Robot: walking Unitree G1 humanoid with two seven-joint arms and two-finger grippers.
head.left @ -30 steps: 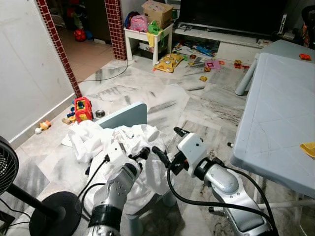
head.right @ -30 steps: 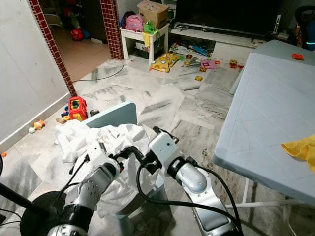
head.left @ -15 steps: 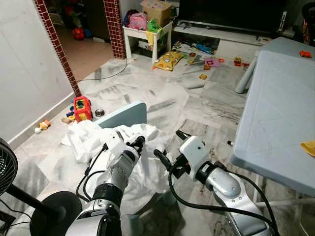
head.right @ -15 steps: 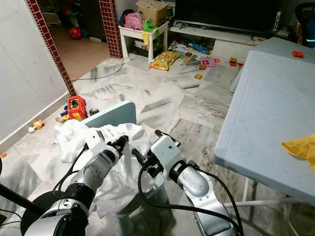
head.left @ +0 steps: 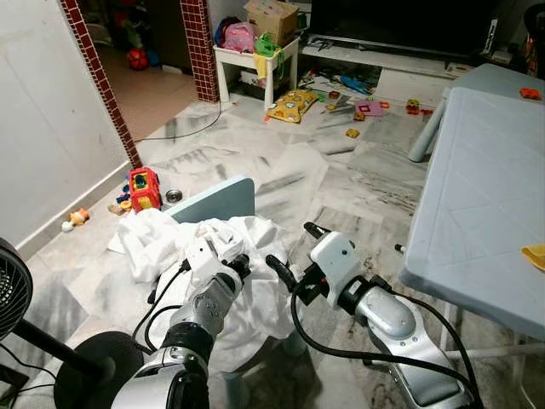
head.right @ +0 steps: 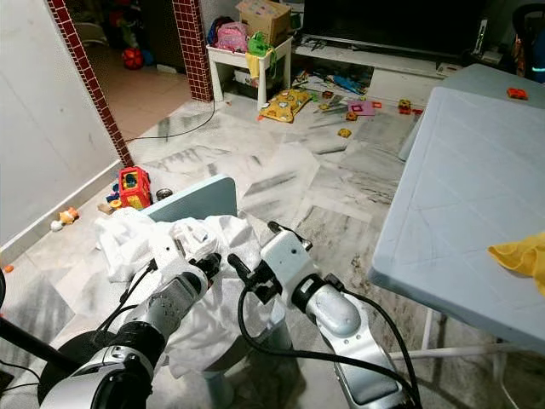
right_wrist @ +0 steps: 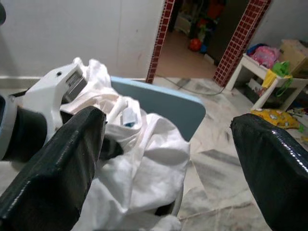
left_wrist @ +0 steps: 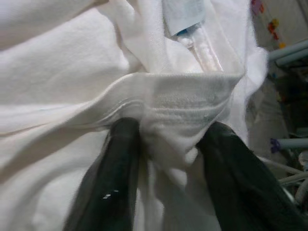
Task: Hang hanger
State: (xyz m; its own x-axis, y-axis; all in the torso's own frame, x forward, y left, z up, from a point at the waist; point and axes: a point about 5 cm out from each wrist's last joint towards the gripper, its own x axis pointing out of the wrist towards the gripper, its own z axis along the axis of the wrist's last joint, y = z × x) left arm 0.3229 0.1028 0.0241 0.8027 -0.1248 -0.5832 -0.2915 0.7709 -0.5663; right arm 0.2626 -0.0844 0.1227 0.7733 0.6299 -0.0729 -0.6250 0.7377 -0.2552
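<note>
A fold of crumpled white cotton garment (head.left: 255, 281), heaped on the pale blue plastic chair (head.left: 217, 200), is pinched by the left gripper (left_wrist: 166, 159). The clear plastic hanger (left_wrist: 202, 45) lies buried within. The right gripper (head.left: 294, 256) is held wide beside it. Cloth alone could be lifted, leaving the hanger snagged.

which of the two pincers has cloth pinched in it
The left pincer: its black fingers close on a fold of the white garment piled on the chair. The right pincer hovers beside it, spread open, holding nothing.
</note>
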